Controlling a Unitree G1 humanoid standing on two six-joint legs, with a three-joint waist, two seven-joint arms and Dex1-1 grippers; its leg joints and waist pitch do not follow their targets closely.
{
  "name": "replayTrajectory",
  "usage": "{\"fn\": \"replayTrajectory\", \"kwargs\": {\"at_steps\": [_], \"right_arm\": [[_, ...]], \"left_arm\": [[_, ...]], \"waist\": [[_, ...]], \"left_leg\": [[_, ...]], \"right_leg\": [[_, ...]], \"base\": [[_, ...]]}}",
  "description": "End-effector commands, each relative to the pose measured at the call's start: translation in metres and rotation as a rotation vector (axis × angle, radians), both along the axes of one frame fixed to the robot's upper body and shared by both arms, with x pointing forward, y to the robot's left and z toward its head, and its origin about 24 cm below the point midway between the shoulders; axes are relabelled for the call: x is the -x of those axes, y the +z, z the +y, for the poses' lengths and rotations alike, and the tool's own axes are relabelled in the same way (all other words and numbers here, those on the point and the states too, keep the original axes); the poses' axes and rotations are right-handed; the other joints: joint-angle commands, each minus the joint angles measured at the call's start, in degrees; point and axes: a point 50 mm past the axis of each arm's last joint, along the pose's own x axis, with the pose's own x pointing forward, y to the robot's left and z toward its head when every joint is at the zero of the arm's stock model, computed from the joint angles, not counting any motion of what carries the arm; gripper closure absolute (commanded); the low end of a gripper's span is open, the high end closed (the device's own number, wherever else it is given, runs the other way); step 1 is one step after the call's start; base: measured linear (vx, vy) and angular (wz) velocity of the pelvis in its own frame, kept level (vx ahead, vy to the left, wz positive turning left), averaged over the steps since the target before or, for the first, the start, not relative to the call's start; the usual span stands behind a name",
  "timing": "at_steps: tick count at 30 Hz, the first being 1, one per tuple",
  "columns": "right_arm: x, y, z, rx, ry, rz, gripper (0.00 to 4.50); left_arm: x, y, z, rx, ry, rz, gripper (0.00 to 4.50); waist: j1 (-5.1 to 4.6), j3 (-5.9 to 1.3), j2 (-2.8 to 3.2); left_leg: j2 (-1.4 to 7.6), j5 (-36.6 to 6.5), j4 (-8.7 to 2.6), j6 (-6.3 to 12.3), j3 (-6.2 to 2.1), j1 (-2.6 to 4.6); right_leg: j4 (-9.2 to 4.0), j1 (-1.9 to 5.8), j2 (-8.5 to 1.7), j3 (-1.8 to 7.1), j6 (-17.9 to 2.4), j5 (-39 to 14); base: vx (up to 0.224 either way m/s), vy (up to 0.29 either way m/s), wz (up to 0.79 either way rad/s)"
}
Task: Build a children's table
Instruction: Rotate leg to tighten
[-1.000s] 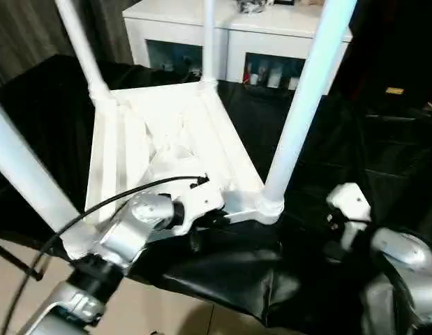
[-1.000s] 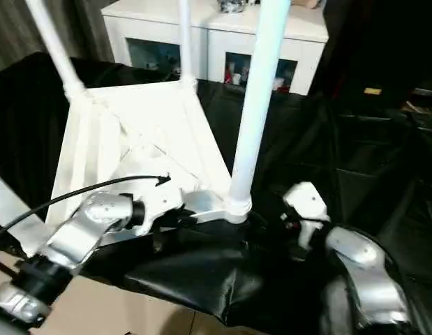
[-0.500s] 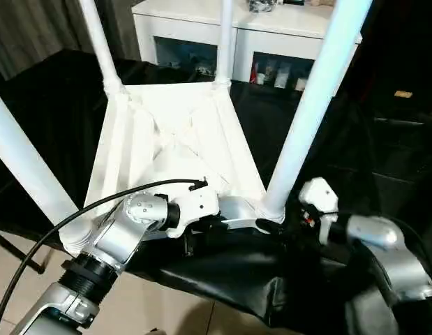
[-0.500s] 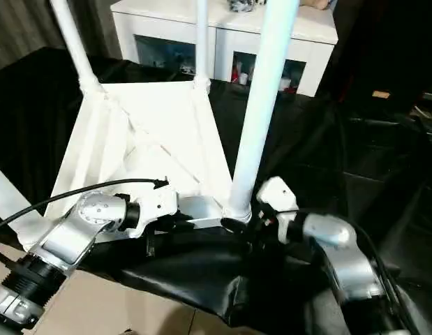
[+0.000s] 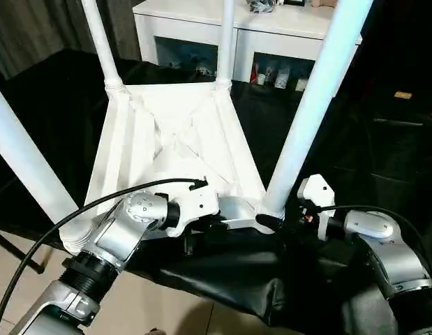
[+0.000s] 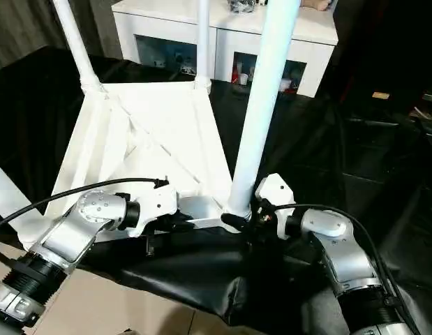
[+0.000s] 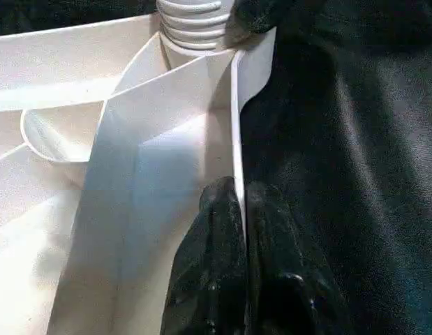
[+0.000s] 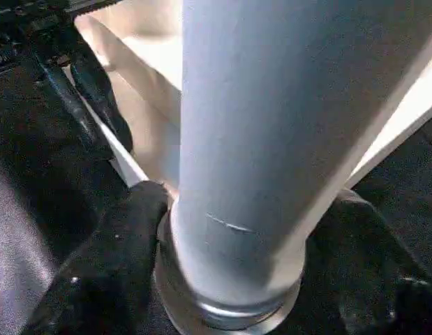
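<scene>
Left gripper [image 7: 240,230] clenched on the near rim of the table top [image 5: 167,139], which lies inverted on the black cloth [image 5: 355,160]. Right gripper [image 8: 236,279] straddles the base of the near-right leg [image 5: 310,112]; whether its fingers press it, cannot tell. Likely light, stiff, smooth plastic: take the rim or a leg base.

Upright legs [image 5: 320,105] fence table underside [image 5: 174,139]; gaps btwn passable.

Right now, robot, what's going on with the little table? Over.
Left end effector shut on table rim. Right end effector around base of near leg, fingers either side. Table upside down, four legs on. Nothing in the way.
</scene>
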Motion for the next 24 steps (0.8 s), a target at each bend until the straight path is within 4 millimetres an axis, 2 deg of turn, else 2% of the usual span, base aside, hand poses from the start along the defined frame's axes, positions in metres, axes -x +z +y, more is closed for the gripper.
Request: {"fn": "replayTrajectory", "kwargs": {"at_steps": [1, 6, 9, 11, 13, 14, 17, 18, 20, 21, 22, 24], "right_arm": [[0.001, -0.001, -0.001, -0.002, 0.010, 0.011, 1.51], [-0.001, -0.009, -0.003, -0.010, -0.056, 0.032, 1.81], [-0.007, -0.018, -0.001, -0.040, -0.206, 0.047, 1.85], [-0.009, -0.025, 0.004, -0.056, -0.280, 0.065, 1.88], [-0.010, -0.029, 0.008, -0.060, -0.328, 0.073, 1.89], [-0.014, -0.035, 0.016, -0.059, -0.432, 0.079, 1.89], [-0.020, -0.041, 0.029, -0.076, -0.595, 0.095, 1.89], [-0.023, -0.043, 0.033, -0.074, -0.675, 0.097, 1.89], [-0.027, -0.048, 0.041, -0.086, -0.787, 0.125, 1.89], [-0.029, -0.049, 0.046, -0.097, -0.826, 0.138, 1.89], [-0.029, -0.049, 0.046, -0.097, -0.826, 0.138, 1.89], [-0.033, -0.050, 0.071, -0.067, -0.816, 0.131, 1.89]], "left_arm": [[0.002, -0.003, 0.000, -0.005, -0.027, 0.008, 4.50], [0.002, -0.006, 0.003, -0.012, 0.000, 0.030, 4.50], [-0.007, -0.005, -0.001, 0.052, 0.127, 0.064, 4.50], [-0.013, -0.004, -0.008, 0.102, 0.203, 0.071, 4.50], [-0.016, -0.004, -0.012, 0.118, 0.237, 0.076, 4.50], [-0.022, -0.004, -0.021, 0.123, 0.305, 0.076, 4.50], [-0.031, -0.005, -0.037, 0.138, 0.409, 0.076, 4.50], [-0.034, -0.005, -0.045, 0.138, 0.459, 0.074, 4.50], [-0.038, -0.006, -0.059, 0.122, 0.508, 0.038, 4.50], [-0.038, -0.007, -0.066, 0.113, 0.517, 0.022, 4.50], [-0.038, -0.007, -0.066, 0.113, 0.517, 0.022, 4.50], [-0.041, -0.009, -0.086, 0.083, 0.551, -0.054, 4.50]], "waist": [[0.26, -3.42, -0.97], [0.20, -3.42, -0.96], [-0.18, -3.19, -1.01], [-0.49, -3.08, -1.18], [-0.62, -2.99, -1.15], [-0.84, -2.89, -1.05], [-1.10, -2.93, -1.19], [-1.14, -2.87, -1.02], [-1.33, -3.01, -0.96], [-1.37, -2.99, -1.03], [-1.35, -3.05, -0.91], [-1.50, -3.03, -0.77]], "left_leg": [[0.89, -11.98, -3.75, 3.80, 0.10, 0.09], [0.87, -12.58, -3.78, 3.57, 0.11, 0.14], [0.85, -14.66, -4.10, 2.38, 0.06, 0.14], [0.69, -17.31, -4.27, 1.01, -0.08, 0.33], [0.63, -18.77, -4.29, 0.66, -0.08, 0.49], [0.58, -19.71, -4.39, 0.29, -0.18, 0.42], [0.37, -20.50, -4.40, -0.45, -0.34, 0.52], [0.32, -21.14, -4.38, -0.63, -0.43, 0.70], [0.24, -21.43, -4.40, -0.63, -0.55, 0.62], [0.21, -21.46, -4.47, -0.47, -0.52, 0.51], [0.18, -21.80, -4.39, -0.55, -0.50, 0.80], [0.20, -22.18, -4.55, -0.53, -0.57, 0.71]], "right_leg": [[-3.85, 2.83, -1.88, 1.61, -12.80, -10.07], [-3.92, 2.77, -1.85, 1.60, -12.85, -10.47], [-4.29, 2.58, -1.85, 1.56, -12.20, -14.00], [-4.89, 2.36, -1.86, 1.46, -10.48, -19.74], [-5.32, 2.06, -1.83, 1.52, -9.53, -22.35], [-5.49, 1.92, -1.82, 1.49, -8.85, -23.97], [-5.90, 1.71, -1.87, 1.33, -7.40, -27.22], [-6.12, 1.58, -1.89, 1.25, -6.93, -28.54], [-6.23, 1.61, -1.81, 1.16, -6.29, -28.09], [-6.36, 1.62, -1.78, 1.15, -6.03, -27.87], [-6.45, 1.34, -1.73, 1.13, -5.87, -27.52], [-6.47, 1.42, -1.62, 1.05, -5.85, -26.56]], "base": [[0.000, 0.000, 0.00], [0.000, 0.000, 0.00], [0.000, 0.000, 0.00], [0.000, 0.000, 0.00], [0.000, 0.000, 0.00], [0.000, 0.000, 0.00], [0.000, 0.000, 0.00], [0.000, 0.000, 0.00], [0.000, 0.000, 0.00], [0.000, 0.000, 0.00], [0.000, 0.000, 0.00], [0.000, 0.000, 0.00]]}}
